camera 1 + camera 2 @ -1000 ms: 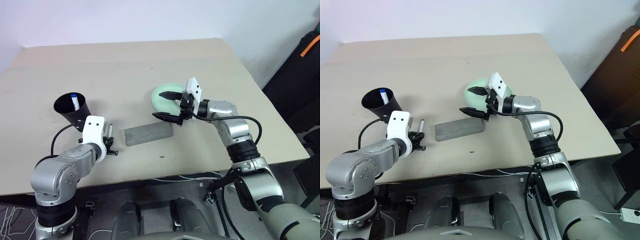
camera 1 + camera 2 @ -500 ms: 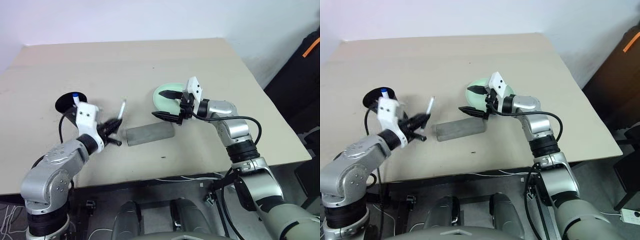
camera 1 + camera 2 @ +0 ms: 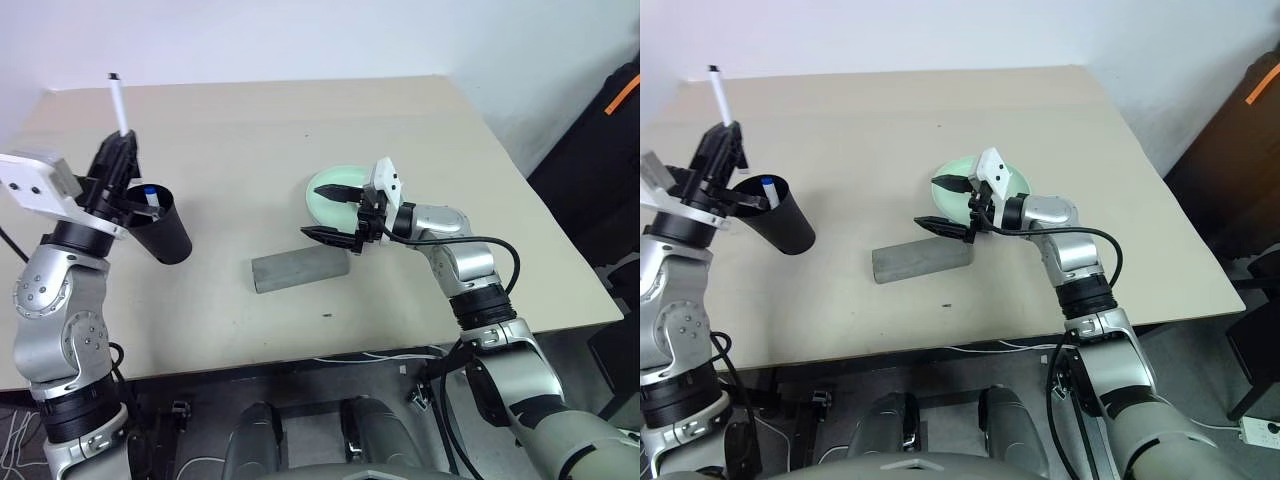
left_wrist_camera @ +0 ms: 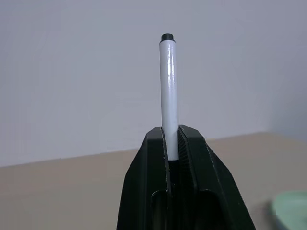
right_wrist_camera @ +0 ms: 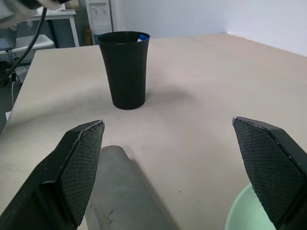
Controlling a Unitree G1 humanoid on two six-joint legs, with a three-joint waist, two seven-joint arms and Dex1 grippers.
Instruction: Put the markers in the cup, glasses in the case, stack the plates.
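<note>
Partly hidden between clamped left jaws (image 3: 122, 150), marker (image 3: 118, 104); right jaws (image 3: 334, 212) gape empty.

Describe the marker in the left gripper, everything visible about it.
The marker is a slim, glossy white barrel, plastic by the look, with a small black tip at its far end. It points upward, slightly tilted, raised above the table and well above the black cup, off to its left. Its lower end is clamped between the two black fingers of the left gripper, which is shut on it. Nothing else touches it. Any print on the barrel is too small to read.
</note>
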